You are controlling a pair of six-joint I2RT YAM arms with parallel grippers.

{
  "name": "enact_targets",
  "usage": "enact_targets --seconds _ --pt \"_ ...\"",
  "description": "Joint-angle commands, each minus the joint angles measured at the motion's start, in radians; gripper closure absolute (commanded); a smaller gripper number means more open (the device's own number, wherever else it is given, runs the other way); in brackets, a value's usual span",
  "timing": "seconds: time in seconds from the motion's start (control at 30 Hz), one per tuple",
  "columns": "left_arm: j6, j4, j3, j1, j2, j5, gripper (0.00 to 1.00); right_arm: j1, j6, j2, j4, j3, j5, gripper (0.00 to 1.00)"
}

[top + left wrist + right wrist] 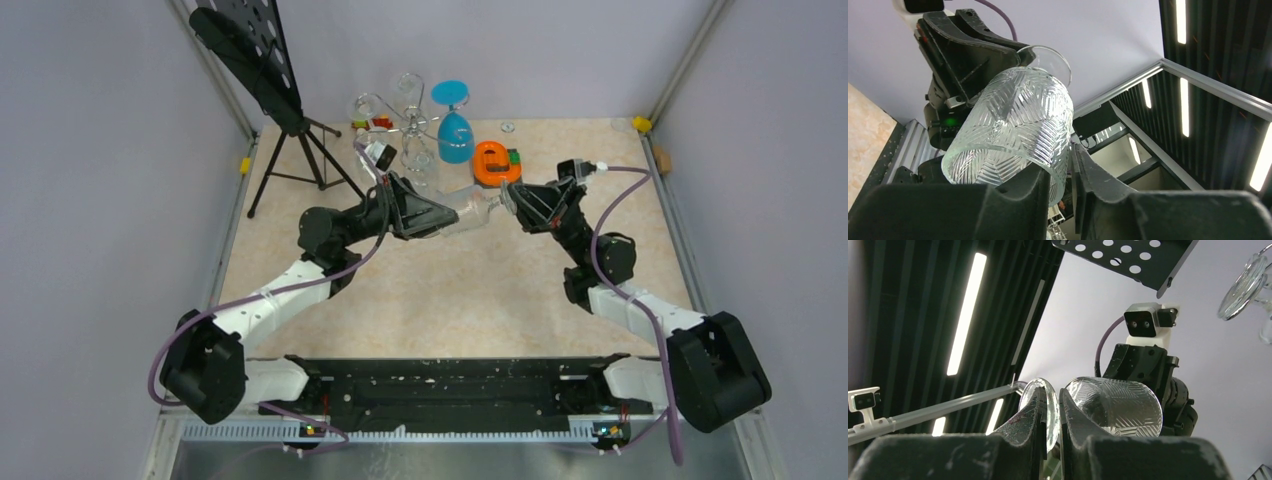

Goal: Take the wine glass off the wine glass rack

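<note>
A clear cut-pattern wine glass [478, 206] lies on its side in the air between both grippers, in front of the chrome wine glass rack [408, 125]. My left gripper [452, 214] is closing on the bowl's rim; in the left wrist view one finger is inside the bowl [1018, 125] and one outside, with the gripper [1068, 172] about to pinch the wall. My right gripper [512, 200] is shut on the glass's round foot [1047, 407], its midpoint [1050, 417] on the disc, with the bowl [1120, 405] beyond. A blue glass [455, 128] and clear glasses still hang on the rack.
A black tripod music stand [270, 80] stands at the back left; its perforated desk shows in the right wrist view [1128, 257]. An orange object [497, 163] sits right of the rack. Small items lie along the back edge. Metal frame rails bound the table.
</note>
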Motion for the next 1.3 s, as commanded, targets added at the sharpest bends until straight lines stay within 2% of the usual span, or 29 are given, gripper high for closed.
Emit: enact_targets --seconds 0.0,0.1,0.2,0.23,0.33,0.4,0.5,0.57,0.67,0.77,1.0,1.1,1.27 --pt "0.005 0.187 0.026 -0.006 -0.033 -0.04 0.81 0.012 -0.047 0.031 0.051 -0.019 -0.036 1.0" --pt "0.036 0.155 0.021 -0.006 -0.043 -0.047 0.99 0.013 -0.054 0.037 0.05 -0.018 -0.043 1.0" --pt "0.082 0.103 0.017 -0.006 -0.059 -0.052 1.0 0.013 -0.07 0.036 0.032 -0.017 -0.053 1.0" --pt "0.103 0.082 0.014 -0.006 -0.07 -0.056 1.0 0.012 -0.079 0.034 0.025 -0.017 -0.056 0.97" --pt "0.228 -0.032 0.01 -0.006 -0.109 -0.071 1.0 0.013 -0.153 0.01 -0.005 -0.021 -0.05 0.68" --pt "0.337 -0.197 0.014 -0.007 -0.162 -0.093 1.0 0.013 -0.225 -0.026 -0.075 -0.024 -0.042 0.48" --pt "0.509 -0.443 0.029 -0.007 -0.237 -0.171 1.0 0.011 -0.374 -0.105 -0.277 -0.009 -0.026 0.35" --pt "0.625 -0.596 0.042 -0.005 -0.291 -0.255 1.0 0.012 -0.497 -0.169 -0.483 0.015 0.006 0.32" --pt "0.79 -0.844 0.092 -0.005 -0.342 -0.335 1.0 0.012 -0.699 -0.269 -0.925 0.072 0.127 0.3" --pt "0.925 -1.036 0.127 -0.005 -0.385 -0.388 1.0 0.011 -0.8 -0.359 -1.175 0.099 0.298 0.3" --pt "1.287 -1.553 0.244 -0.006 -0.444 -0.494 1.0 0.012 -0.882 -0.46 -1.378 0.084 0.489 0.3" --pt "1.333 -1.764 0.288 -0.006 -0.41 -0.556 1.0 0.012 -0.895 -0.458 -1.418 0.091 0.511 0.31" --pt "1.289 -1.946 0.306 -0.007 -0.326 -0.758 1.0 0.011 -0.901 -0.429 -1.422 0.087 0.498 0.31"
